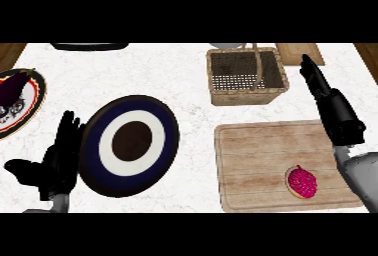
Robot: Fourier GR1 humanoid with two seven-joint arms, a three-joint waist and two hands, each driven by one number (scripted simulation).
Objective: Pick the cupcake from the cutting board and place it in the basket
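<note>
Marble counter: cupcake (301, 181) on cutting board (283, 166), left of open right robot hand (334, 107).

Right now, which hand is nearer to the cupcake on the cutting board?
The right hand. It reaches along the board's right edge, above and right of the cupcake. The left hand rests far left, beyond the blue plate.

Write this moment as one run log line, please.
cupcake: on cutting board | basket: no cupcake inside | right hand: open, beside basket | left hand: open, resting beside plate
</note>
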